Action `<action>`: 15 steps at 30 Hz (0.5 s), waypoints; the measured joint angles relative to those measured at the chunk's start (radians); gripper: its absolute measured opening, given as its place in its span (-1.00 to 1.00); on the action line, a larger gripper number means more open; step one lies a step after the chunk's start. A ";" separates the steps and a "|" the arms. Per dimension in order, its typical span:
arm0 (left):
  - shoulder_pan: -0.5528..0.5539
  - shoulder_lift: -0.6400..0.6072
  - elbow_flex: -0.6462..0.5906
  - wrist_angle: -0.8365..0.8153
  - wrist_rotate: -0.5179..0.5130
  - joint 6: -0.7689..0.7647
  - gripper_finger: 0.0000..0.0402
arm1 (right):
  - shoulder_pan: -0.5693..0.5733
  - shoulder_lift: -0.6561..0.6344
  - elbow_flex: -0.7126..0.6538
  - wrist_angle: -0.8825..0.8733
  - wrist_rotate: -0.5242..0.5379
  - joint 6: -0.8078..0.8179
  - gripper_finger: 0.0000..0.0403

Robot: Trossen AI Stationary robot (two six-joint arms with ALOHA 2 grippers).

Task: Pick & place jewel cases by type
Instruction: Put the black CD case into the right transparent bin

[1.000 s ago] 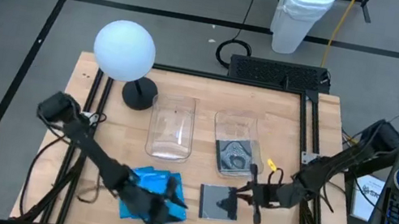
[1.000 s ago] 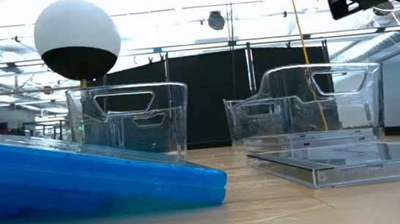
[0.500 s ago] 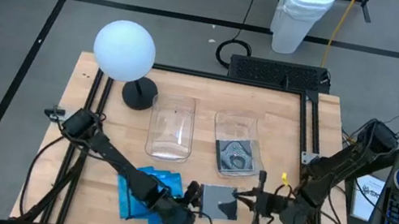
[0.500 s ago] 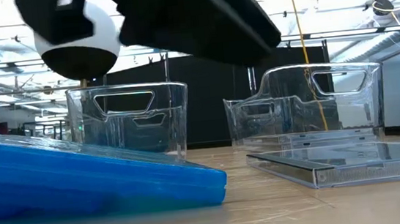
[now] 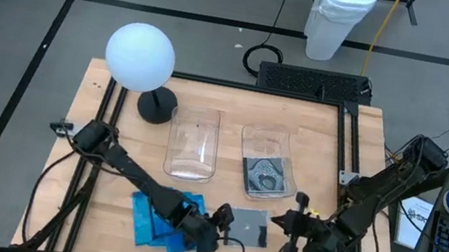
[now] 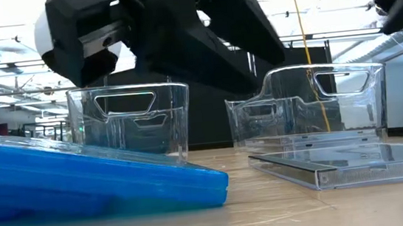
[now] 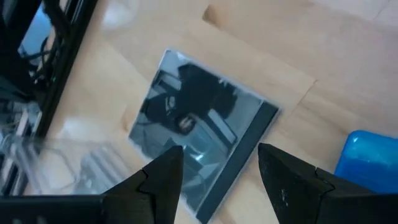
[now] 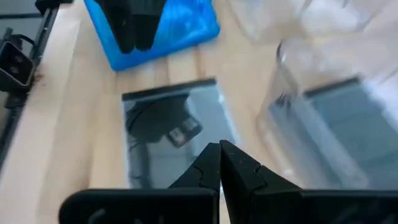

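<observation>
High view shows a square wooden table (image 5: 110, 143) with pale planks and a dark metal frame. At its 6 o'clock edge lies one clear jewel case (image 5: 251, 227), thin, flat and square, with a grey-black insert and a dark spine strip; its glossy lid reflects the arms. Just beside it, toward 7 o'clock, is a loose pile of blue jewel cases (image 5: 155, 217), bright and smooth, the upper ones tilted. The left gripper (image 5: 225, 219) hangs at the clear case's edge nearest the pile; in the left wrist view its two dark fingers (image 7: 155, 180) stand wide apart with the case between them, touching nothing. The right gripper (image 5: 293, 222) is on the other side of the same case, its fingers closed tightly together and empty. Two clear plastic bins stand near the centre: the left bin (image 5: 193, 143) holds nothing I can see, the right bin (image 5: 265, 163) holds a patterned case (image 5: 266, 175). A white sphere lamp (image 5: 140, 57) with round black base stands at 11 o'clock.
</observation>
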 joint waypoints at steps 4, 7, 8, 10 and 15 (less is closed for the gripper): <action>0.003 0.050 0.000 0.029 -0.003 0.060 0.05 | -0.001 0.000 -0.022 0.007 -0.070 0.130 -1.00; 0.004 0.087 -0.001 0.021 -0.056 0.120 0.05 | -0.002 0.000 -0.045 0.006 -0.119 0.221 -1.00; 0.006 0.095 -0.001 0.034 -0.069 0.131 0.05 | -0.003 0.000 -0.051 0.006 -0.135 0.249 -1.00; 0.010 0.097 0.001 0.052 -0.080 0.153 0.05 | -0.003 0.000 -0.062 0.006 -0.139 0.297 -1.00; 0.026 0.099 0.001 0.058 -0.082 0.160 0.05 | -0.006 0.000 -0.096 0.008 -0.184 0.396 -1.00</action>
